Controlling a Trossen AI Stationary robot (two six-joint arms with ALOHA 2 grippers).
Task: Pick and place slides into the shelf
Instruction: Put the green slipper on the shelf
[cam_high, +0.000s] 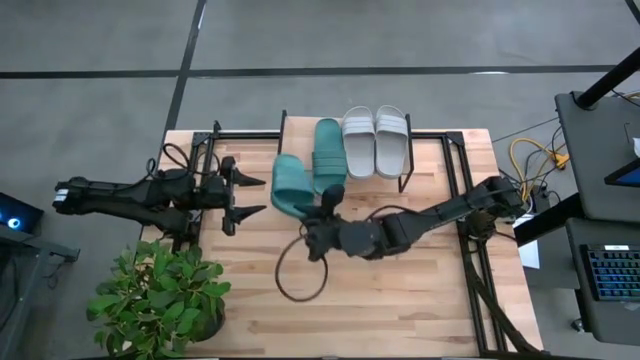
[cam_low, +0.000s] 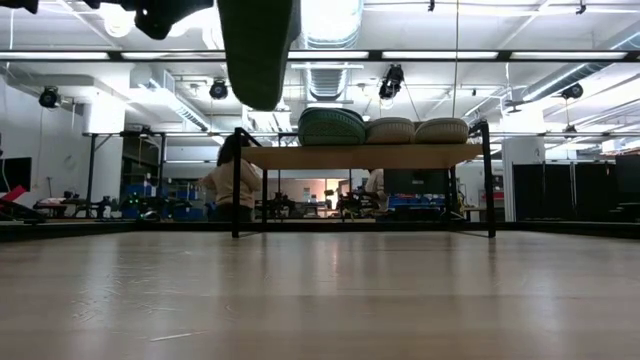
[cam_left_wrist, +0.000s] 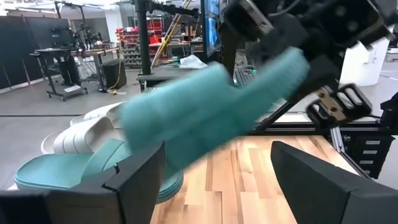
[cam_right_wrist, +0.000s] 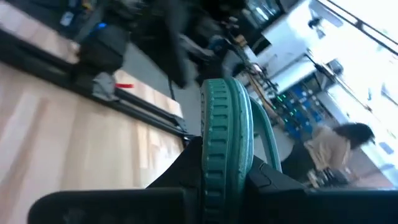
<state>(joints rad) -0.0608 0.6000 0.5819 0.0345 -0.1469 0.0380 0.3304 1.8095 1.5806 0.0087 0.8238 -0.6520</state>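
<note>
On the shelf at the table's far side, one teal slide and two grey slides lie on the board. In the low view they rest side by side on its top. My right gripper is shut on a second teal slide, in the air just in front of the shelf's left end. That slide shows high at the top of the low view. My left gripper stands open to the left of the held slide, touching nothing. My right gripper pinches the teal slide's end nearest it between its two fingers, coming roughly level from the table's right. The sole shows edge-on between the fingers, with the strap arching to one side. The slide is lifted clear of the table and reaches out toward the left.
A potted plant stands at the near left corner. A dark cable loop hangs from the right arm above the tabletop. Black frame rails run along the table's sides. A person sits in the room beyond.
</note>
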